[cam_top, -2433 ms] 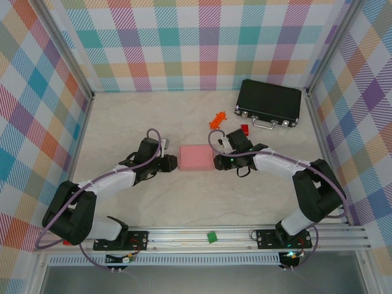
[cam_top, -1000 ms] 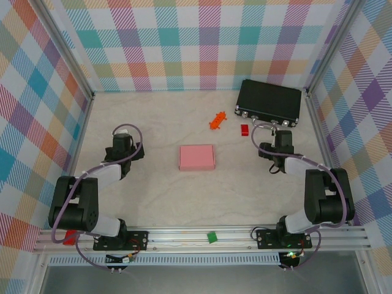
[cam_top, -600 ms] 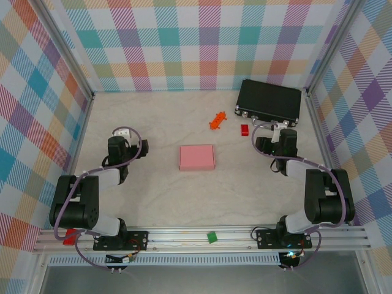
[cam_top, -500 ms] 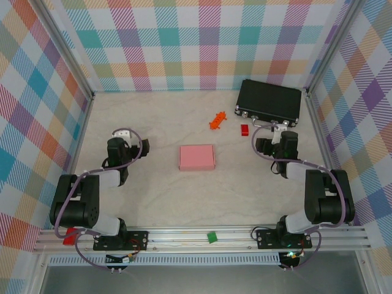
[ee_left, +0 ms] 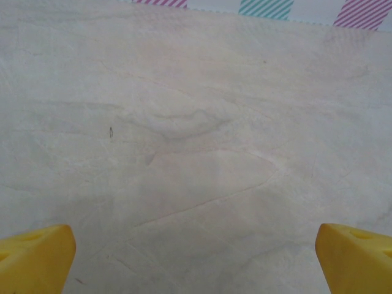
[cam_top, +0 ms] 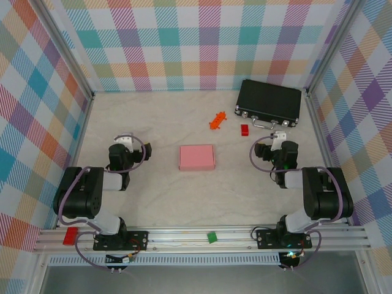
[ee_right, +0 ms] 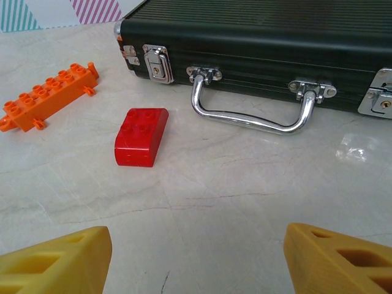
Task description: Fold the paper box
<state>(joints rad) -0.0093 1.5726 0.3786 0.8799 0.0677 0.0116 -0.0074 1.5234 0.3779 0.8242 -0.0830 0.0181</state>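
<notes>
1. This looks like a robot test lab, not a home or a shop.
2. 2 black and white robot arms, the left one (cam_top: 82,196) and the right one (cam_top: 324,196), are bolted to a long silver metal rail (cam_top: 202,234) at the near edge.
3. The pale stone-look table top (cam_top: 184,199) is shut in by 3 flat walls of bright checked squares (cam_top: 184,43), held up by silver metal posts (cam_top: 63,48).
4. A few things lie spread out like test props: a flat light-pink card box (cam_top: 196,157), an orange plastic toy brick (cam_top: 217,119), a small red plastic brick (ee_right: 141,136) and a black ribbed hard case with a silver handle (ee_right: 263,46).
</notes>
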